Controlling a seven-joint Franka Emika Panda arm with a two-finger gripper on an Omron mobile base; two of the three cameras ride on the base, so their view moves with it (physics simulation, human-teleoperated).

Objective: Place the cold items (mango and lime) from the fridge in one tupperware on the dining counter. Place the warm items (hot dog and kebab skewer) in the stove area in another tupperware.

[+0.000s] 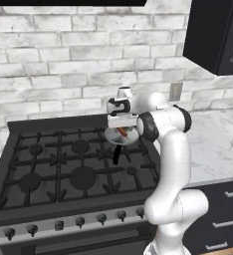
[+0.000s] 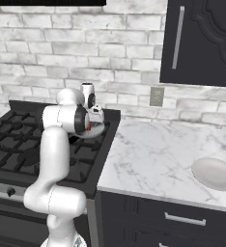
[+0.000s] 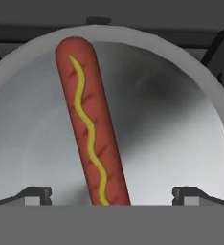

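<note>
- Left base view: gripper (image 1: 121, 130) is seen low over the rear right burner of the stove (image 1: 63, 164), directly above a shallow metal pan (image 1: 122, 135). A red streak inside the pan is taken to be the hot dog (image 1: 122, 132). A dark pan handle (image 1: 116, 154) points toward the front. No tupperware is seen from this angle.
- Right base view: the hand is seen behind the arm's elbow, above the pan (image 2: 93, 129) near the stove's right edge. Beside it, marble counter (image 2: 158, 154) with a pale oval dish (image 2: 215, 173) well apart to the right. Jaw state cannot be read here.
- Hand view: the hot dog (image 3: 91, 127) lies across the pan (image 3: 181, 134), one end passing between the two finger tips (image 3: 35, 195). Tips are spread wide, well apart from the sausage on both sides; nothing is gripped.
- Risks, judged: the sausage is skewed relative to the jaw line, so on closing it could be rolled or pushed aside rather than pinched. The grasp point sits near one end, so droop or pivot on lift is likely. Tips could strike the pan floor or rim and shift the pan.
- Materials: pan is brushed, reflective metal, round, low-walled. Sausage is a smooth rounded cylinder with a yellow mustard squiggle, likely slippery. Grates are matte black.
</note>
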